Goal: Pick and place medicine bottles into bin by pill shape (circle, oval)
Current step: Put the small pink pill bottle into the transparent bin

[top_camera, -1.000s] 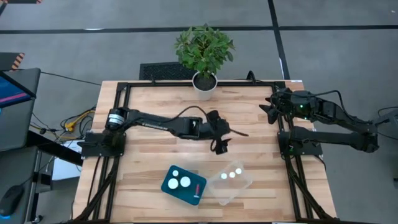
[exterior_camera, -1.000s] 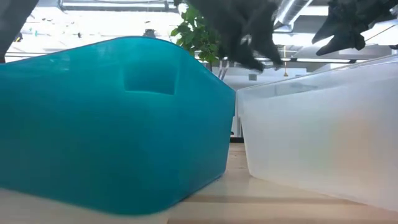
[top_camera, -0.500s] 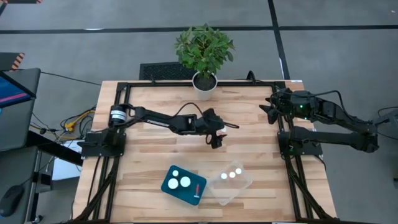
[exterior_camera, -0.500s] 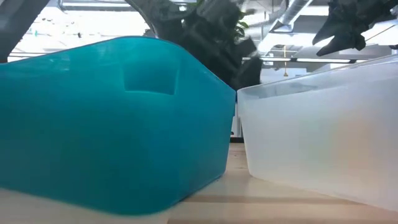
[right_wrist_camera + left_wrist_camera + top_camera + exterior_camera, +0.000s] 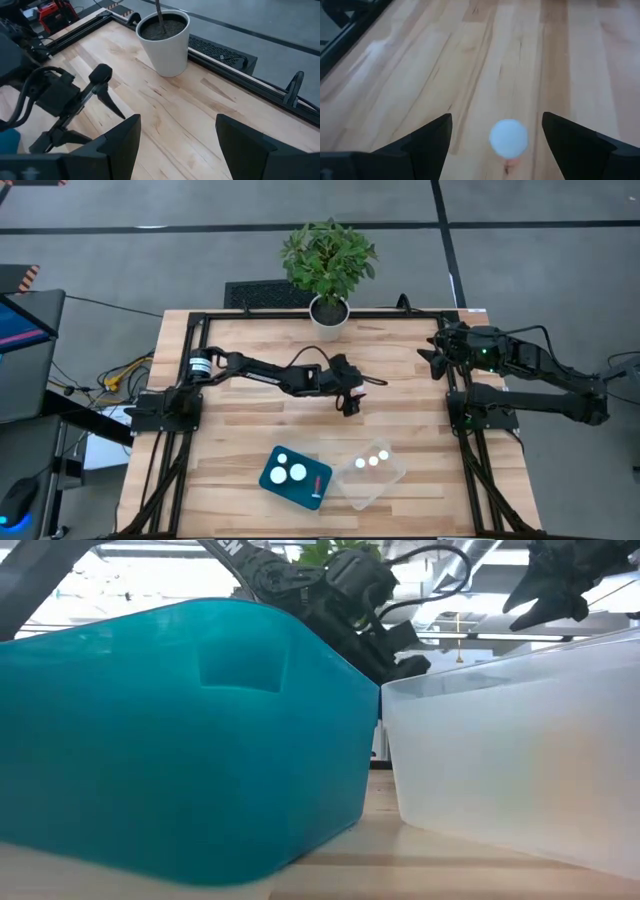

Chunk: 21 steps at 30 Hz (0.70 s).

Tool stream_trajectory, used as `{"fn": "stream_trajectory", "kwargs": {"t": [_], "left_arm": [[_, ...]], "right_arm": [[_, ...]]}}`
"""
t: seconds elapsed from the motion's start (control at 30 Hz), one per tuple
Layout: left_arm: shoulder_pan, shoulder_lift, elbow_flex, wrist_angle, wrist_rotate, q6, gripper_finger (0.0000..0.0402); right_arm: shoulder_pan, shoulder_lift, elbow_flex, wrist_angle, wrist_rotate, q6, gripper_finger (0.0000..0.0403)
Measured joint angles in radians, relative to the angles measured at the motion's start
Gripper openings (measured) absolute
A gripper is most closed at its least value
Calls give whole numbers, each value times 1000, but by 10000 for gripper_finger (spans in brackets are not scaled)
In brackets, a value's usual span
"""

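Observation:
One medicine bottle (image 5: 508,138) with a round white cap and an orange body stands on the wooden table. In the left wrist view it sits between my left gripper's open fingers, which stand on either side of it, apart from it. My left gripper (image 5: 348,406) (image 5: 497,120) is over the table's middle and partly hides the bottle in the high view. Three white-capped bottles (image 5: 290,467) lie in the teal bin (image 5: 265,477). Three bottles (image 5: 371,460) lie in the clear bin (image 5: 388,483). My right gripper (image 5: 428,360) (image 5: 177,118) is open and empty above the far right of the table.
A potted plant (image 5: 328,315) in a white pot (image 5: 165,42) stands at the table's far edge. The teal bin (image 5: 180,730) and the clear bin (image 5: 510,760) stand side by side near the front edge. Bare wood lies around the left gripper.
My left gripper has come down over the table's middle. In the low view it shows farther off and lower than before. My right arm has kept still.

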Motion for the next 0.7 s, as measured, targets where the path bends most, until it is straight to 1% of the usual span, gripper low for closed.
{"fn": "stream_trajectory", "kwargs": {"t": [0.07, 0.27, 0.3, 0.4, 0.6, 0.7], "left_arm": [[2, 0, 0, 3, 16, -5, 292], [1, 19, 2, 13, 53, 1, 246], [1, 23, 0, -8, 56, -8, 241], [0, 50, 3, 5, 56, -24, 230], [-2, 48, 10, 8, 13, -29, 206], [-2, 48, 10, 18, 20, -42, 192]], "right_arm": [[0, 0, 0, 0, 0, 0, 271], [0, 0, 0, -1, 0, 0, 271], [0, 0, 0, -1, 0, 0, 271], [0, 0, 0, -1, 0, 0, 271], [0, 0, 0, -5, 0, 0, 271], [0, 0, 0, -5, 0, 0, 271]]}}
